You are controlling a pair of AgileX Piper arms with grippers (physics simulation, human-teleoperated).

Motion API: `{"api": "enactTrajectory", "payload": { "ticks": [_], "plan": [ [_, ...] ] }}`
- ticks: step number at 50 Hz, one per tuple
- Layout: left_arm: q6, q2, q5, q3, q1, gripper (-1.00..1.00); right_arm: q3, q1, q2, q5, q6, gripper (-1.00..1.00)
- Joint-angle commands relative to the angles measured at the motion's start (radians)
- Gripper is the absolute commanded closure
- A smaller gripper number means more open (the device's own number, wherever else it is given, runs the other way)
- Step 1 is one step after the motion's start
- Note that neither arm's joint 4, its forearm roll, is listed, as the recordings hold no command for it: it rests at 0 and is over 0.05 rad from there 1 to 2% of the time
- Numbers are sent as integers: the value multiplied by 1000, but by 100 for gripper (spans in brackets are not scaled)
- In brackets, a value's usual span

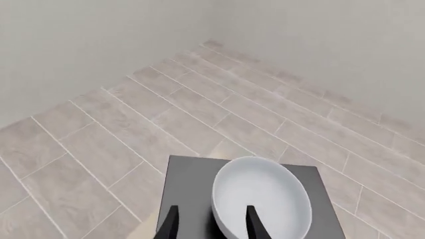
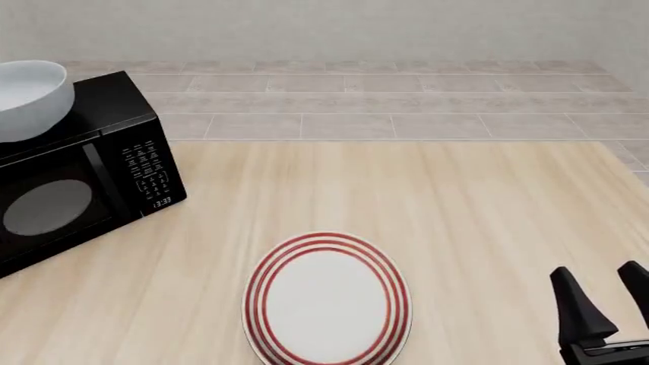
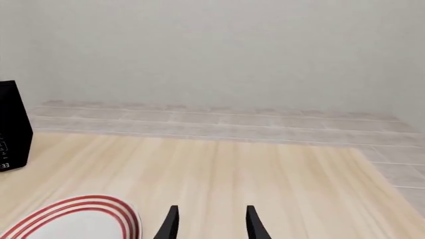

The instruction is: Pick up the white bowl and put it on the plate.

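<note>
Bowl up on the microwave, plate waiting down on the table.
We see the white bowl (image 2: 29, 97) on top of the black microwave (image 2: 87, 175) at ten o'clock of the front view, well apart from the red-ringed plate (image 2: 327, 300) at six o'clock on the wooden table (image 2: 487, 228). Our left gripper (image 1: 211, 224) hangs spread at the bowl's near rim, one finger overlapping it, nothing grasped. Our right gripper (image 2: 606, 300) sits released at four o'clock, beside the plate.
</note>
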Motion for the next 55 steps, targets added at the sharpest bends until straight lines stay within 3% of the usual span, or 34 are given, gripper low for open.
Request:
{"api": "enactTrajectory", "payload": {
  "ticks": [1, 7, 11, 32, 55],
  "plan": [
    [26, 98, 37, -72, 20, -100, 0, 13, 16, -15, 1, -100],
    [30, 170, 76, -129, -5, -100, 0, 17, 22, -22, -3, -100],
    [80, 170, 54, -121, -3, -100, 0, 15, 7, -10, -5, -100],
    [109, 278, 67, -164, -56, -100, 0, 16, 14, -11, -6, -100],
    [153, 334, 0, -129, -23, -100, 0, 17, 1, -3, -11, -100]
  ]
}}
